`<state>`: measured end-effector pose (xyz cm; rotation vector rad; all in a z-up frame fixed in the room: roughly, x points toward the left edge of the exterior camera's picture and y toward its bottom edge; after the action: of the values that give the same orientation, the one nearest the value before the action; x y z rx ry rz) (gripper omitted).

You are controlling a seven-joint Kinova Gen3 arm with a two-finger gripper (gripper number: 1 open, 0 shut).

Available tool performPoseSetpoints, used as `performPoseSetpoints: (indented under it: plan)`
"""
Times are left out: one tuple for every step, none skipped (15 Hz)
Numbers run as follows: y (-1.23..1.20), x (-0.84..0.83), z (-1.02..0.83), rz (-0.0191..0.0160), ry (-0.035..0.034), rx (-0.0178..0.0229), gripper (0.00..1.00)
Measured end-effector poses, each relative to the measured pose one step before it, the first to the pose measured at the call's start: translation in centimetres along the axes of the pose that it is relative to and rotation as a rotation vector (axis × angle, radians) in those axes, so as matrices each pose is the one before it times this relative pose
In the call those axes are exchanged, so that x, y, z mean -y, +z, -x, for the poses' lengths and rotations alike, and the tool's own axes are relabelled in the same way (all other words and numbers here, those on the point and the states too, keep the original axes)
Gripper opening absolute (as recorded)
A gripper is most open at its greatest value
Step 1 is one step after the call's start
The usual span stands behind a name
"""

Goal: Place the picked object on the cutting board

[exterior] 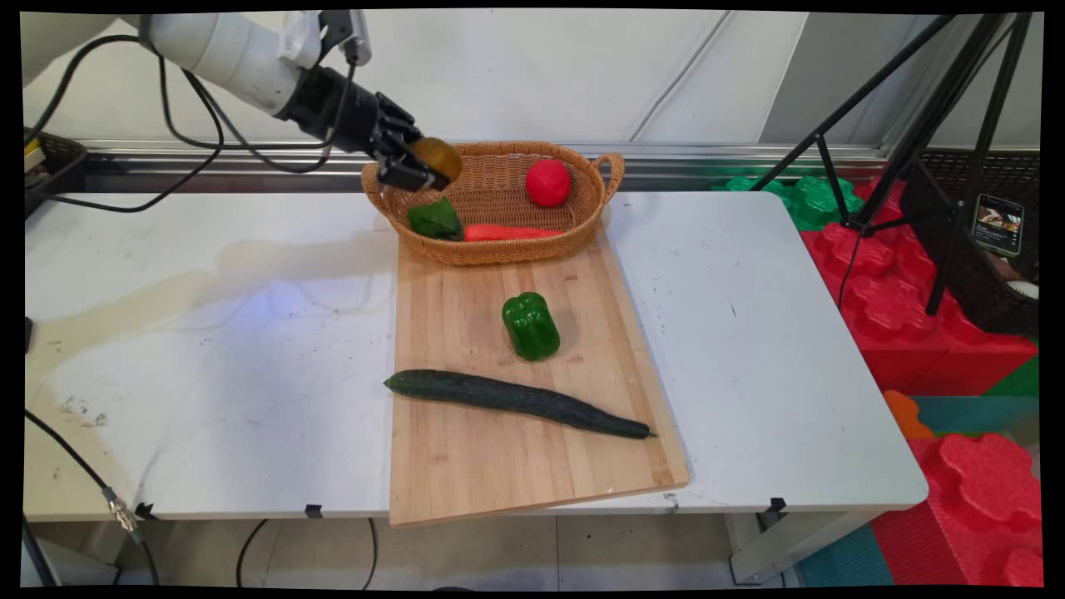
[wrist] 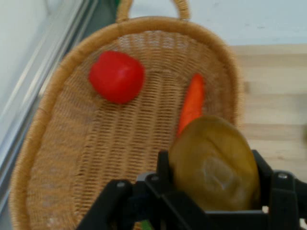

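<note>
Main view: white surface (exterior: pixel 208 349) w/ a wall behind; red and green foam blocks (exterior: pixel 899 299) on the floor at right, a black tripod (exterior: pixel 932 125) above them. A wooden cutting board (exterior: pixel 466 449) lies mid-surface, its near edge overhanging the surface edge. On the board: a green bell pepper (exterior: pixel 530 325) and, nearer the camera, a long dark cucumber (exterior: pixel 516 402) lying slantwise, the two apart. A wicker basket (exterior: pixel 499 249) w/ two handles sits on the board's far end. Inside: a red tomato (exterior: pixel 547 182) at the far right, an orange carrot (exterior: pixel 503 233) along the near wall, its green leafy top (exterior: pixel 435 220) at the left end. The arm comes in from upper left; the gripper (exterior: pixel 424 166) hangs over the basket's left rim, closed around a round brownish-yellow potato (exterior: pixel 438 156), clear of the basket floor.

Hand view: looks down into the basket (wrist: pixel 72 158). Shows what the main view can't: the fingers (wrist: pixel 266 191) clamp both sides of the potato (wrist: pixel 213 165), approx. half spread. Potato skin smooth, olive-tan. Tomato (wrist: pixel 116 76) and carrot (wrist: pixel 192 103) lie below, apart. Board (wrist: pixel 273 96) at right. Pepper, cucumber, tripod not seen here.
</note>
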<state>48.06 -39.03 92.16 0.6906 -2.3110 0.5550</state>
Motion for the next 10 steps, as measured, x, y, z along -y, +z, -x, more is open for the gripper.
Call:
performPoseSetpoints:
  plan:
    - [-0.267, -0.288, 0.010, 0.01494, 0.00455, -0.00151, 0.00]
    - [-0.340, -0.456, 0.059, 0.02185, 0.00676, -0.00175, 0.00]
    - [-0.308, -0.527, 0.105, 0.02490, 0.00630, -0.00128, 0.00]
    - [-0.227, -0.569, 0.163, 0.02523, 0.00505, 0.00011, 0.00]
    - [-0.056, -0.513, 0.173, 0.02253, 0.00506, 0.00186, 0.00]
    - [0.022, -0.583, 0.211, 0.02406, 0.00527, 0.00232, 0.00]
    - [0.158, -0.565, 0.207, 0.02303, 0.00561, 0.00336, 0.00]
    - [0.237, -0.467, 0.178, 0.01724, 0.00371, 0.00321, 0.00]
    - [0.173, -0.305, 0.133, 0.01101, 0.00157, 0.00236, 0.00]
    - [0.368, -0.463, 0.203, 0.01654, 0.00284, 0.00481, 0.00]
